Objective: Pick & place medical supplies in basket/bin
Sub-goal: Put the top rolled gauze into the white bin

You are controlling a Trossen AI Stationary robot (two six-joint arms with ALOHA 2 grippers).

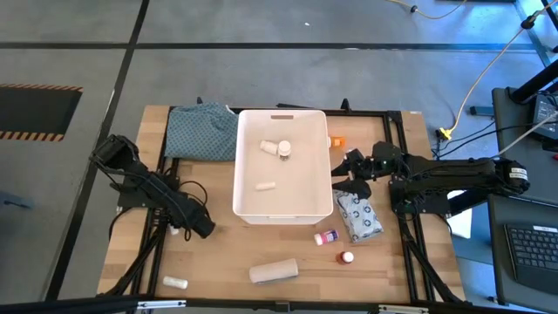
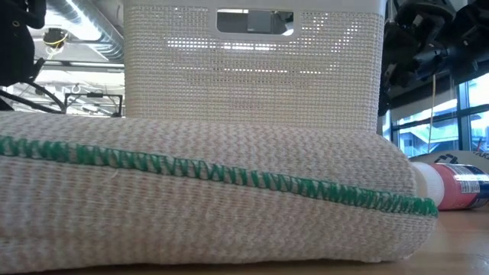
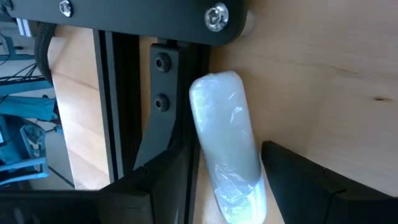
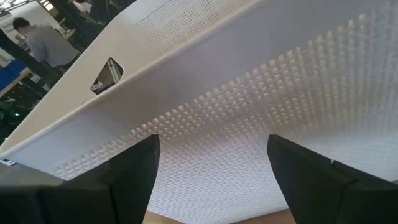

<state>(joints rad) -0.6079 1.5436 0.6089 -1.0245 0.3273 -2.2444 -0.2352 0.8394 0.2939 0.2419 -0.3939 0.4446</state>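
A wooden table [image 1: 218, 262] is seen on a grey floor. The white bin [image 1: 282, 166] sits mid-table, three supplies inside. The left gripper [image 3: 227, 186], fingers spread, straddles a wrapped white roll [image 3: 227, 140] near the table's left edge. The right gripper [image 4: 211, 168], fingers apart and empty, faces the bin's right wall. A beige roll [image 1: 273, 271] lies near the front edge.

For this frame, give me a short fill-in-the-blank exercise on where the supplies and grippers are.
1. The left gripper has its fingers either side of a small plastic-wrapped ____ roll.
2. The white basket already holds ____ white supplies.
3. The grey-patterned packet lies on the table, beside the basket on the ____ arm's side.
4. The right gripper waits beside the basket with its fingers ____.

Missing words: white; three; right; open
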